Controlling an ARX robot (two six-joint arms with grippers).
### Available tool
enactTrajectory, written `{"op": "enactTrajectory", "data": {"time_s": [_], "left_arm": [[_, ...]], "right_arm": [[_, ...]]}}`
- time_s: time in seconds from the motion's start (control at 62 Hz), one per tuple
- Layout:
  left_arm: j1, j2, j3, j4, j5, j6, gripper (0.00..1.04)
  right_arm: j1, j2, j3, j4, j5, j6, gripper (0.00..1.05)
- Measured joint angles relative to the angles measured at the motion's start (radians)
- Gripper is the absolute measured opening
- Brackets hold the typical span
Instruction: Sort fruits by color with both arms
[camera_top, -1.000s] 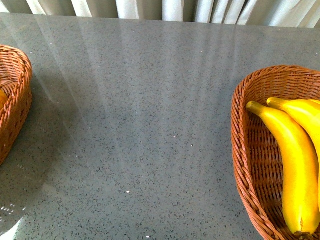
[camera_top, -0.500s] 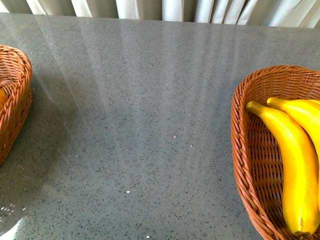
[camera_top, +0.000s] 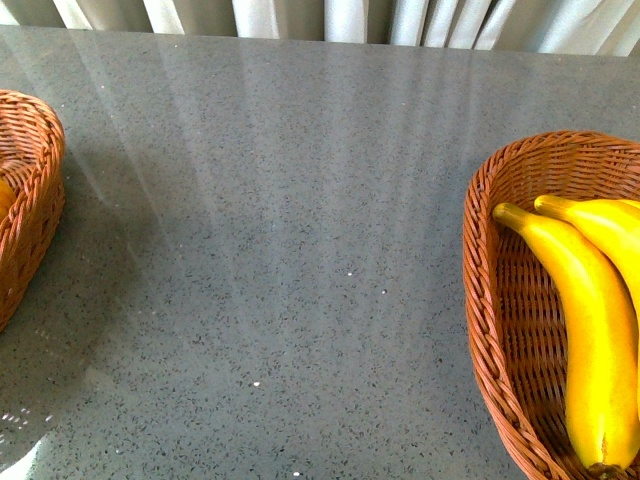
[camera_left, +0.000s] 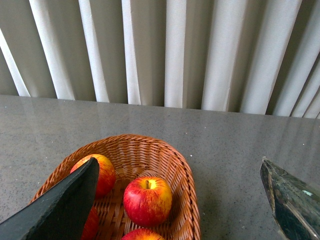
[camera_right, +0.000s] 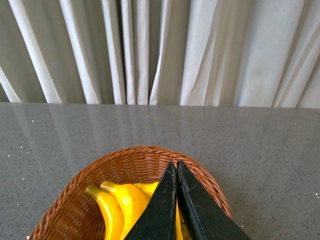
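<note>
Apples (camera_left: 147, 201) lie in the left wicker basket (camera_left: 182, 170), at least three showing, with the left tool (camera_left: 180, 200) spread wide and empty above them. Between the baskets the grey surface (camera_top: 280, 250) carries no fruit. Bananas (camera_top: 590, 340) rest in the right basket (camera_top: 480, 290), under the right tool (camera_right: 177, 200), whose fingers are pressed together on nothing. Sorting looks finished; a careless retreat could clip a basket rim and tip fruit out.

A speckled grey stone tabletop (camera_top: 280, 230) carries two brown woven wicker baskets, one at its left edge (camera_top: 35, 200), one at its right (camera_top: 495, 300), well apart.
</note>
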Motion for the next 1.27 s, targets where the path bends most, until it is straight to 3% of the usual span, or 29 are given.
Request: {"op": "enactTrajectory", "data": {"time_s": [0.323,0.5,0.565,1.274], "left_arm": [[0.0,0.0,0.0,0.0,0.0,0.0,0.96],[0.0,0.0,0.0,0.0,0.0,0.0,0.96],[0.0,0.0,0.0,0.0,0.0,0.0,0.96],[0.0,0.0,0.0,0.0,0.0,0.0,0.96]], "right_arm": [[0.0,0.0,0.0,0.0,0.0,0.0,0.53],[0.0,0.0,0.0,0.0,0.0,0.0,0.89],[0.0,0.0,0.0,0.0,0.0,0.002,0.97],[0.0,0.0,0.0,0.0,0.0,0.003,0.96]]}}
